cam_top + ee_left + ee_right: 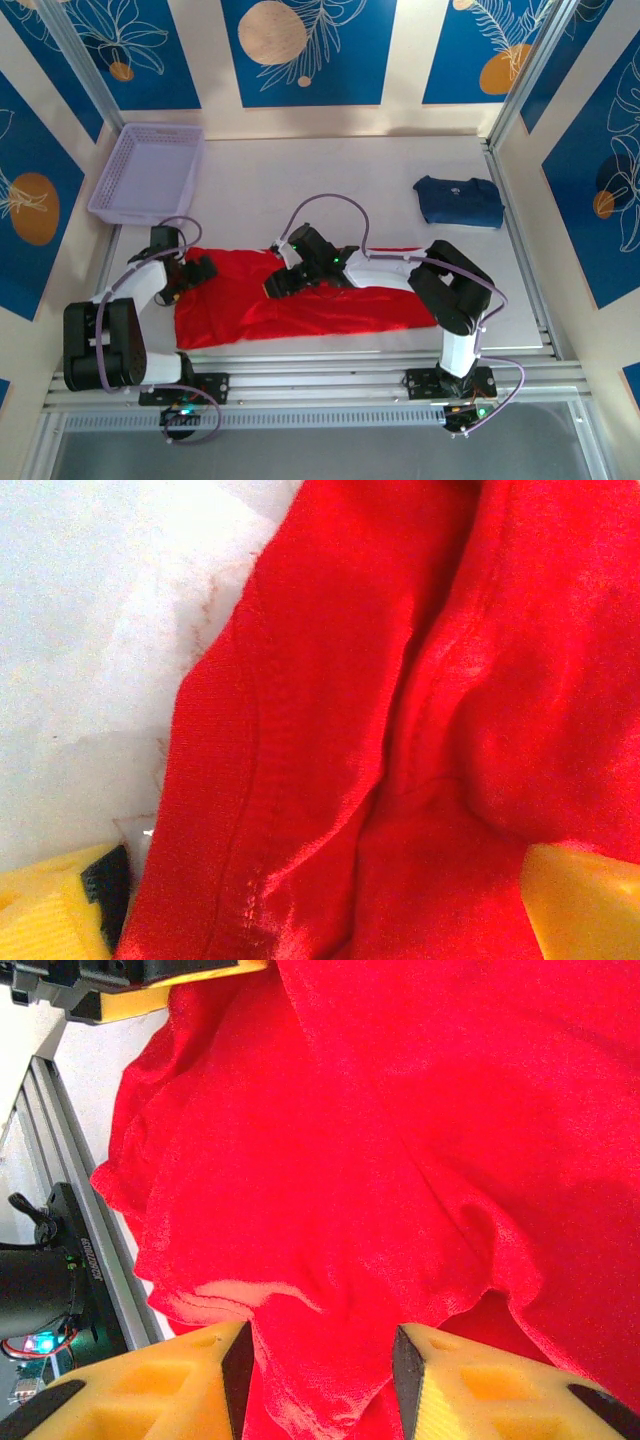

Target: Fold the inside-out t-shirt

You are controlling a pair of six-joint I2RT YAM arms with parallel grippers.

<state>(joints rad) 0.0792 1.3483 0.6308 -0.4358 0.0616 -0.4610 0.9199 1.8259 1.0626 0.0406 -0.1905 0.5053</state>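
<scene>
The plain bright red cloth t-shirt (300, 305) lies spread near the front edge of the white table (300, 180). The left gripper (315, 905), spread wide, straddles its hem, apparently for grasping. The right gripper (320, 1380) hovers part open over a middle fold, likely for lifting.

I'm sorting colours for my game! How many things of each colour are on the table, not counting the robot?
Red: 1, the t-shirt
Dark blue: 1, the garment
Purple: 1, the basket
Total: 3
</scene>
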